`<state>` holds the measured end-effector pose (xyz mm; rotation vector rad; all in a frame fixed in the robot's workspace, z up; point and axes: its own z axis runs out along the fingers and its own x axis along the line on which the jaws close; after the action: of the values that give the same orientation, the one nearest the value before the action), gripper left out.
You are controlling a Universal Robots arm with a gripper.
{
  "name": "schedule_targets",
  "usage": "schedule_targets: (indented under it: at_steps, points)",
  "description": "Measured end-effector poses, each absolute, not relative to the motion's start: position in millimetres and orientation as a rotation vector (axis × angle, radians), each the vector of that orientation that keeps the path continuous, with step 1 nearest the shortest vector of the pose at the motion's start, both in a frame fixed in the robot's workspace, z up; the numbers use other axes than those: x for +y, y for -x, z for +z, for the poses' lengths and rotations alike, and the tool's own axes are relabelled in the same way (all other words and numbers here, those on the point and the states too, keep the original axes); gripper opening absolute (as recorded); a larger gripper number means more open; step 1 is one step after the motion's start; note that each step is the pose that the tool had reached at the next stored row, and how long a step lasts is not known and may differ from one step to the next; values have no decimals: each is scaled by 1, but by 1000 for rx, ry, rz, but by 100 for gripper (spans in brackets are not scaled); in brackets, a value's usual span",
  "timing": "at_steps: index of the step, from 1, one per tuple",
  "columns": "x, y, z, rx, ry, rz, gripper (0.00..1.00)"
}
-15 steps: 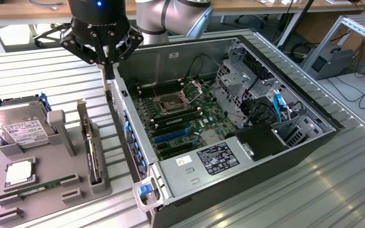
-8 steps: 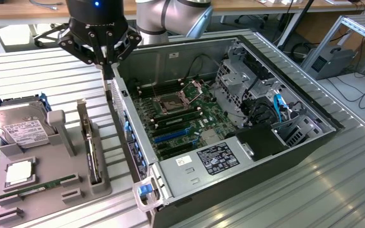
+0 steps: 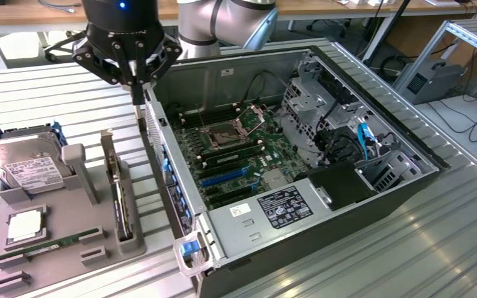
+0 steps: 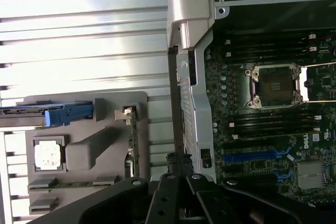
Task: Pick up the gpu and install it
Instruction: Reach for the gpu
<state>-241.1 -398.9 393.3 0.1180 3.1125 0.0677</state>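
The gpu [image 3: 121, 195] stands on edge in a slot of the grey holder [image 3: 64, 248], its silvery bracket at the far end. In the wrist view the gpu [image 4: 133, 142] appears edge-on in the same holder [image 4: 105, 108]. My gripper [image 3: 139, 96] hangs above the table beside the open computer case's [image 3: 305, 155] side wall, at the far end of the holder and well above the card. Its fingers are shut together with nothing between them. In the wrist view the gripper [image 4: 177, 161] sits over the case's metal edge.
A silver hard drive [image 3: 25, 162] with a white label, a CPU [image 3: 25, 226] and a green RAM stick [image 3: 52, 243] also rest in the holder. The case lies open with motherboard [image 3: 238, 155], blue slots [image 4: 254, 156] and power supply [image 3: 263, 217] exposed. Slatted metal table around.
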Motion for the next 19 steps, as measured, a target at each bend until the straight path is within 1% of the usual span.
schedule_targets:
  at_steps: [19]
  points:
    - [-399,250,393,3113,-118,68,11]
